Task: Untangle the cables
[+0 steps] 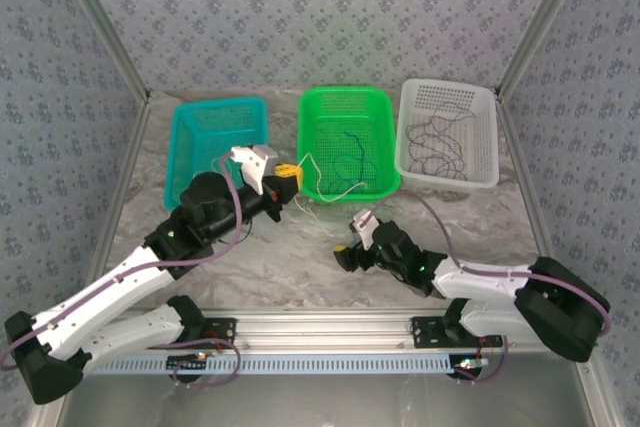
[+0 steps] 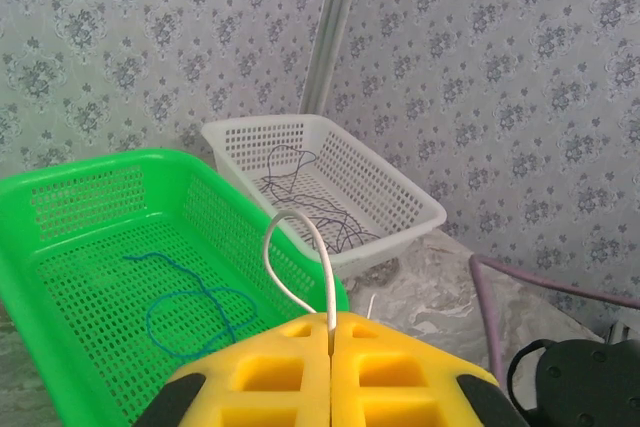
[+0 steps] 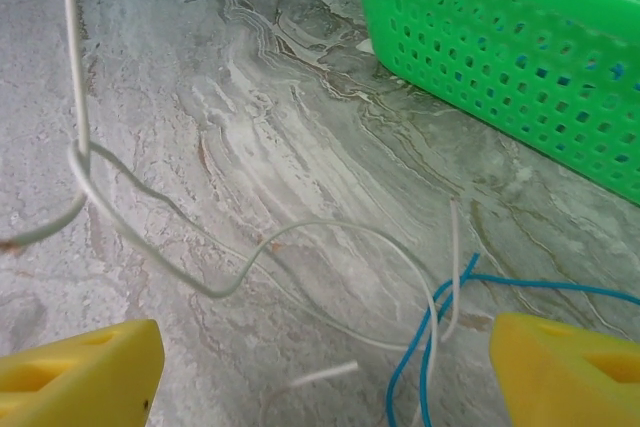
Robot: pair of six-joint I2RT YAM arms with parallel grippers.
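My left gripper (image 2: 330,339) is shut on a pale white cable (image 2: 300,247), which loops up out of its yellow fingers (image 2: 270,377) beside the green basket (image 2: 60,247). In the top view that left gripper (image 1: 285,175) hangs by the green basket's (image 1: 320,107) left front corner, and the white cable (image 1: 335,190) trails from it toward my right gripper (image 1: 350,252). The right gripper (image 3: 325,372) stands open low over the table, with the white cable (image 3: 220,287) and a blue cable (image 3: 430,347) crossing between its fingers. Another blue cable (image 2: 190,307) lies in the green basket.
A white basket (image 1: 480,102) at the back right holds dark cables (image 1: 440,142). A teal basket (image 1: 195,127) stands at the back left, behind the left arm. Patterned walls close in the table at the back and sides.
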